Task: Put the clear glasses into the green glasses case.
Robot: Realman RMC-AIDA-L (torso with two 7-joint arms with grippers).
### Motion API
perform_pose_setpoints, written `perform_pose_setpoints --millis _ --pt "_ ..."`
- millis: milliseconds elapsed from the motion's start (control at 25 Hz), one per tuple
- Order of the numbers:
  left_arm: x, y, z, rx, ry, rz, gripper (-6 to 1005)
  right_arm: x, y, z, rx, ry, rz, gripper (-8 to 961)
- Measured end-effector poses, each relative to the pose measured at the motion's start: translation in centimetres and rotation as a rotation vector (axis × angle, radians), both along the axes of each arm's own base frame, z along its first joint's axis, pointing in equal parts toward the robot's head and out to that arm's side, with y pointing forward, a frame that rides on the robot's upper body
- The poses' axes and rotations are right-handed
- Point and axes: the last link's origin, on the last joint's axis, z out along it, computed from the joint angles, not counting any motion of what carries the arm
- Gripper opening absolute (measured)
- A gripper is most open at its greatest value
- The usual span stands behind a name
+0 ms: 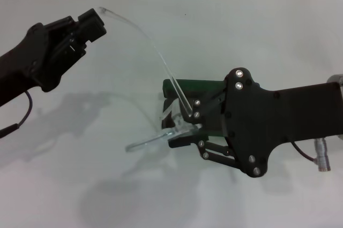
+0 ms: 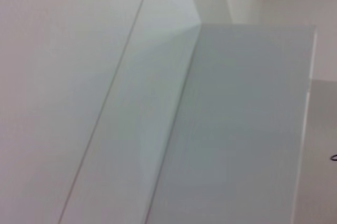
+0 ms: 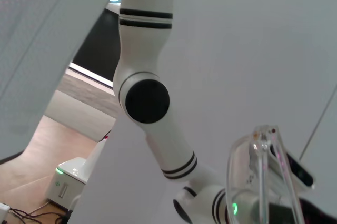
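Evidently the clear glasses are light, slippery and fragile; the left gripper fingers pinch one arm tip, the right gripper fingers clamp the frame front above the green glasses case.

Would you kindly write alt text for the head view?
Both hands hold the clear glasses above a white table: the left hand grips one arm's tip, the right hand grips the frame. The green glasses case lies behind the right hand.
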Motion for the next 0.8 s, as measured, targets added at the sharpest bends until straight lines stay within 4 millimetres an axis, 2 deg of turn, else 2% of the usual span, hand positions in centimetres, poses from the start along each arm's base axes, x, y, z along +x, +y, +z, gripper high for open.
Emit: perform_pose_setpoints --millis 440,800 --pt "-0.5 1.9 -0.9 -0.033 0.007 0.143 139 -1.3 -0.7 0.6 0.007 0.028 0.075 109" --pt "1.9 2.8 -2.8 -0.160 0.049 0.067 139 -1.5 -0.4 0.0 0.000 0.026 0.085 109"
